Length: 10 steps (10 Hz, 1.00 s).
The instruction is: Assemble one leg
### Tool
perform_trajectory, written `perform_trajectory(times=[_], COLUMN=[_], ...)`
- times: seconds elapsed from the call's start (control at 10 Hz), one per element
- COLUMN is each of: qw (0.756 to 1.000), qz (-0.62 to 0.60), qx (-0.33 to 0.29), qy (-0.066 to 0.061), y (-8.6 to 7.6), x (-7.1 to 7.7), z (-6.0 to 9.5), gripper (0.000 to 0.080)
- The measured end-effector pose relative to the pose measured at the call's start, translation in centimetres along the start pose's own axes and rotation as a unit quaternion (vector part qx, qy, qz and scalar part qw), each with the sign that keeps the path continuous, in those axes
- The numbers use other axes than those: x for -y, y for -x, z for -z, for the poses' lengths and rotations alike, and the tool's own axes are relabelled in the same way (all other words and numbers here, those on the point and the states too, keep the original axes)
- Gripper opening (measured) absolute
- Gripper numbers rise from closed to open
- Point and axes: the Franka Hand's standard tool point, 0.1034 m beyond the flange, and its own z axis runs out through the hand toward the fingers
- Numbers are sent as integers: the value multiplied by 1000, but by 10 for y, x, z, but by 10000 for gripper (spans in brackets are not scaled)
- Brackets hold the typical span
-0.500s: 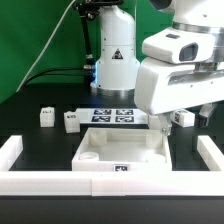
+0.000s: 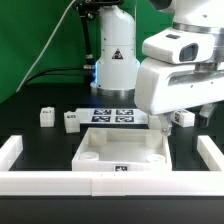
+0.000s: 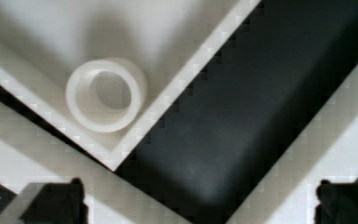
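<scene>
Two small white legs with marker tags stand on the black table at the exterior view's left, one (image 2: 46, 117) beside the other (image 2: 72, 121). A third small tagged block (image 2: 183, 118) shows behind the arm on the right. The wide white panel (image 2: 100, 158) lies in front. My gripper (image 2: 160, 127) hangs just off the panel's near right corner, far from the two left legs. In the wrist view the gripper (image 3: 202, 205) is open and empty; its dark fingers (image 3: 51, 200) stand wide apart. Below it I see the panel's corner edge and a round raised ring (image 3: 108, 95).
The marker board (image 2: 112, 115) lies behind the panel in front of the arm's base. White rails run along the front (image 2: 110, 186), the left (image 2: 9, 150) and the right (image 2: 211, 152). A green backdrop stands behind.
</scene>
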Motion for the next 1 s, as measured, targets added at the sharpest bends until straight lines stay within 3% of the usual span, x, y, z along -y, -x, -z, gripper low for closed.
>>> perform_trajectory(times=[0.2, 0.4, 0.6, 0.8, 1.0], qw=[1000, 997, 983, 966, 968], qz=[14, 71, 180, 257, 249], qx=[-9, -20, -31, -17, -18], qy=[3, 5, 12, 8, 8], y=[1, 28, 45, 55, 55], x=[1, 10, 8, -2, -1], z=[0, -7, -16, -21, -21], gripper=[650, 650, 650, 650, 650])
